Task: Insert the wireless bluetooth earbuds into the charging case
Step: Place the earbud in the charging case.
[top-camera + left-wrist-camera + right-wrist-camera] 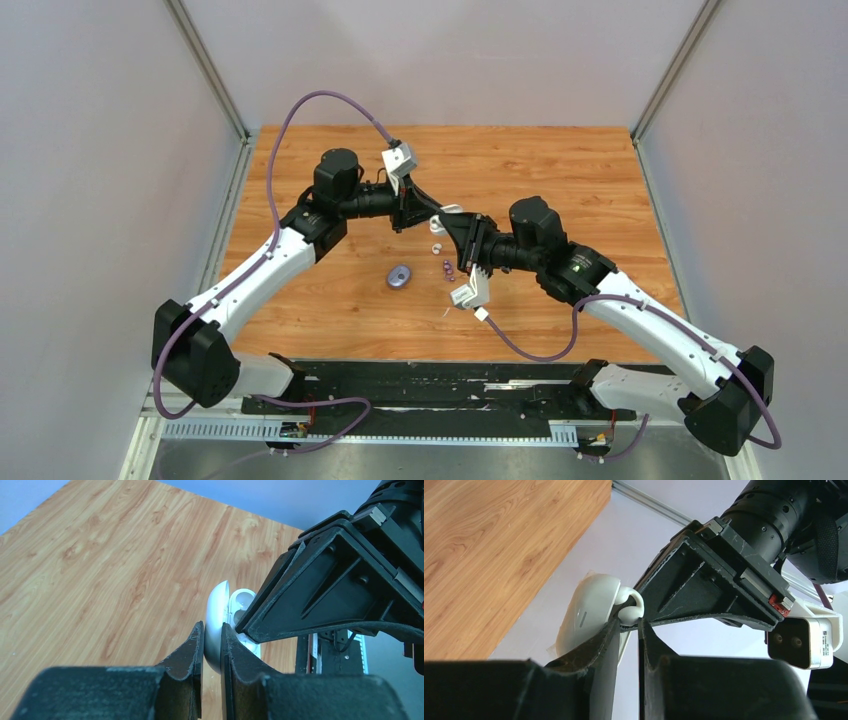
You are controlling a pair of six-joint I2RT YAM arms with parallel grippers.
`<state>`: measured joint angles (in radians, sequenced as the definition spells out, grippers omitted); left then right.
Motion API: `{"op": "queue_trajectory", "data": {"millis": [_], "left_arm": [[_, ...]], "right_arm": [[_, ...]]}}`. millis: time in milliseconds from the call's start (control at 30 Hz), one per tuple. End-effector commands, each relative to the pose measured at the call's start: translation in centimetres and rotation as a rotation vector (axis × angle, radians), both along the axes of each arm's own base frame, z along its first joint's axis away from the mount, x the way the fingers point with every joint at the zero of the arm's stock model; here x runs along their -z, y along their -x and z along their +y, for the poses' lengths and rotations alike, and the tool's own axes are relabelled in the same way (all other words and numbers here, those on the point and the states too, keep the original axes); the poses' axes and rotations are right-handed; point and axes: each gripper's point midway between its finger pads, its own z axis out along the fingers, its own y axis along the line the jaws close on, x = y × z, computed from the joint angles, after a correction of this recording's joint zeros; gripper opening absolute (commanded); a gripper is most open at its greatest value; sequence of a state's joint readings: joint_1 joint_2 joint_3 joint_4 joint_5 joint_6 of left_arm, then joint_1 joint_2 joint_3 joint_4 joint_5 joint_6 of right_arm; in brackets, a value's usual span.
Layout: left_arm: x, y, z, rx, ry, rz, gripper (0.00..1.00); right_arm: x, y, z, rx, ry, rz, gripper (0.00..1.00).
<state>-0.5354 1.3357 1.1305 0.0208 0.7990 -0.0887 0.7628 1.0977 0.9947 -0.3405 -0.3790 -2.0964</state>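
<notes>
Nearest on the table [600,180], a purple case [400,276] and purple earbuds [447,268] are seen at seven and six o'clock from the meeting grippers, a loose white earbud [437,248] lies just beyond, and farther the white case [216,607] is clamped in the left gripper [212,629], while a second white earbud [631,605], touching that case at its three o'clock, is pinched in the narrow right gripper [629,622].

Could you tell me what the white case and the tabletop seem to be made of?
The white oval charging case looks like glossy moulded plastic: smooth, with soft highlights. The light-brown tabletop shows wood grain and faint sheen, probably laminate, possibly real wood.
</notes>
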Motion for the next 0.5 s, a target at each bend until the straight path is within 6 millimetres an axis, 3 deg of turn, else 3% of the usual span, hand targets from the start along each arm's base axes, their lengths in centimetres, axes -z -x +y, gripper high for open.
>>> {"op": "queue_trajectory", "data": {"millis": [0, 467], "left_arm": [[-5.4, 0.3, 0.0, 0.014, 0.08, -0.161, 0.0], [-4.5, -1.3, 0.0, -0.046, 0.043, -0.134, 0.0]], "right_arm": [[4.3, 0.3, -1.4, 0.031, 0.131, 0.082, 0.2], [3.4, 0.1, -1.9, 0.068, 0.109, 0.086, 0.24]]}}
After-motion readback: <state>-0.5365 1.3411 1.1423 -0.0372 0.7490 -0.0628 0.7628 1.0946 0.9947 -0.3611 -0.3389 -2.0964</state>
